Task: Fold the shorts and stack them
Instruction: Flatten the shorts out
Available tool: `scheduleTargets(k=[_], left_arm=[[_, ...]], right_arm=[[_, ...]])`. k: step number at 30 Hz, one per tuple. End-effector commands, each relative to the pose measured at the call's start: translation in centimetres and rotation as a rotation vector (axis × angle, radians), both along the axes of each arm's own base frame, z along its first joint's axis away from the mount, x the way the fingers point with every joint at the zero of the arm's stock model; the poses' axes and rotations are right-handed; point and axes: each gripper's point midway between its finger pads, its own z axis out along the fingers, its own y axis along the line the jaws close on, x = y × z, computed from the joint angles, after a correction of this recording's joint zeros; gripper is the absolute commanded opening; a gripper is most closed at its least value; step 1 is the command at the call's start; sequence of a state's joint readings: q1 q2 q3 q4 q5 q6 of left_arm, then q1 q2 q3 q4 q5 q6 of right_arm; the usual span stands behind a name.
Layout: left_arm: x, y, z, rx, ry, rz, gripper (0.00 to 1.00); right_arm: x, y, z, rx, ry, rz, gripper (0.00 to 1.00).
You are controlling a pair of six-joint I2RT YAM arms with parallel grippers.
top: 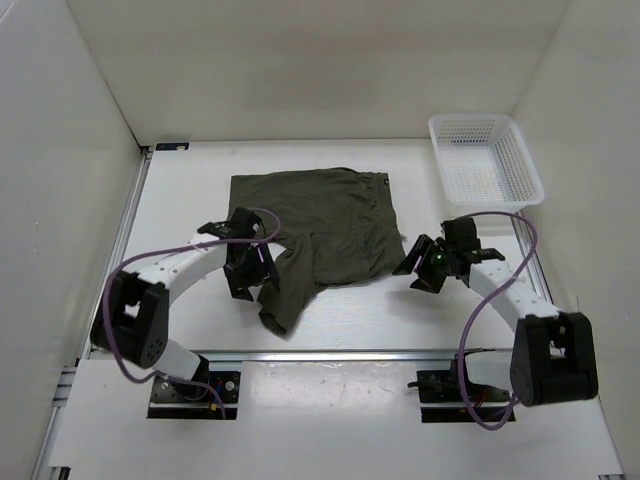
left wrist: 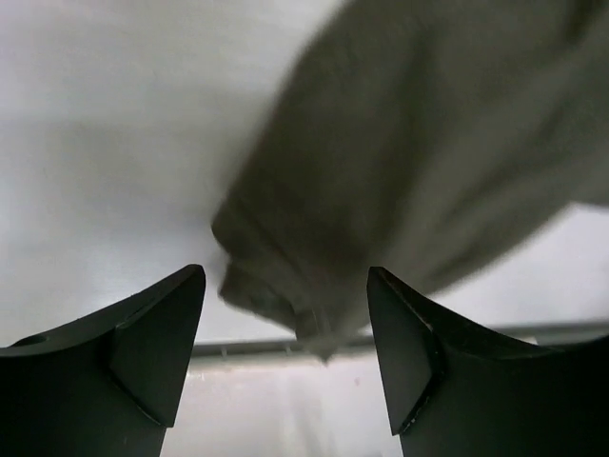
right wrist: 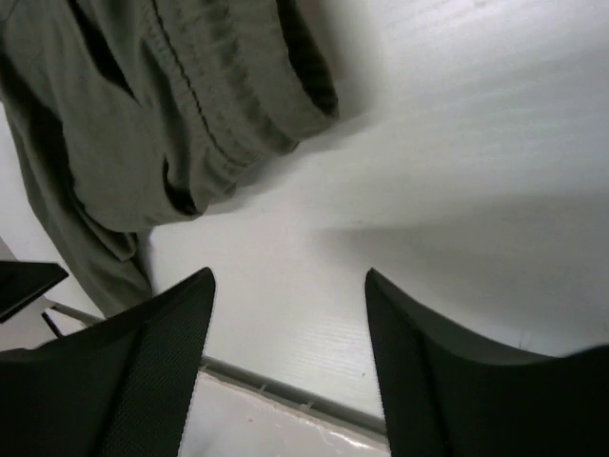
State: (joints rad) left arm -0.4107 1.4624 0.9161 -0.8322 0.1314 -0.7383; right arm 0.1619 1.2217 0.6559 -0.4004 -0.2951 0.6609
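The shorts [top: 325, 225] lie in the middle of the table [top: 380, 320], and one leg pokes out toward the near edge on the left. Your left gripper [top: 247, 278] is right by that leg, claw wide with nothing in it. Your right gripper [top: 418, 266] is just beside the right edge of the cloth, claw wide and empty too. Go low, pinch only the cloth edge on each side, and lift both sides together so the fold comes out flat.

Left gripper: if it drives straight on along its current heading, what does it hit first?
Most likely the dark olive-green soft fabric shorts: a bunched leg end lies right ahead of the open left gripper, centred in its line. The wrist view is blurred, so the gap to it is unclear.
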Motion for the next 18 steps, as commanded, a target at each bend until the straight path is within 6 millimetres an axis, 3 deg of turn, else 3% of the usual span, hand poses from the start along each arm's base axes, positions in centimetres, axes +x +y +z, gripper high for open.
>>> scheduleTargets(k=[1,5,8,10,11,13,16,17,18], left_arm=[[3.1,0.2,-1.0,0.039,-0.053,0.015,0.80],[4.1,0.2,-2.9,0.061,-0.014,0.001,0.77],[4.3,0.5,-3.9,0.058,0.027,0.021,0.47],[4.7,0.8,-4.0,0.060,0.029,0.023,0.17],[4.7,0.8,-3.8,0.057,0.020,0.023,0.11],[4.8,0.7,-3.4,0.053,0.009,0.024,0.11],[5.2,0.3,-2.6,0.030,-0.015,0.012,0.11],[5.1,0.1,-2.5,0.017,-0.011,0.009,0.18],[5.2,0.1,-2.2,0.014,-0.019,0.009,0.24]], right_arm=[[3.2,1.1,1.1,0.062,-0.080,-0.008,0.71],[5.2,0.9,-0.4,0.014,-0.054,0.016,0.76],[6.3,1.1,-0.9,0.013,-0.047,0.016,0.76],[6.8,1.4,-1.4,0.027,-0.034,0.013,0.74],[6.9,1.4,-1.6,0.027,-0.032,0.013,0.72],[7.3,1.7,-2.1,0.046,-0.019,-0.004,0.71],[7.8,2.2,-2.8,0.077,0.004,-0.013,0.58],[7.7,2.4,-3.2,0.083,0.017,-0.008,0.38],[8.0,2.4,-3.1,0.087,0.020,-0.015,0.26]])
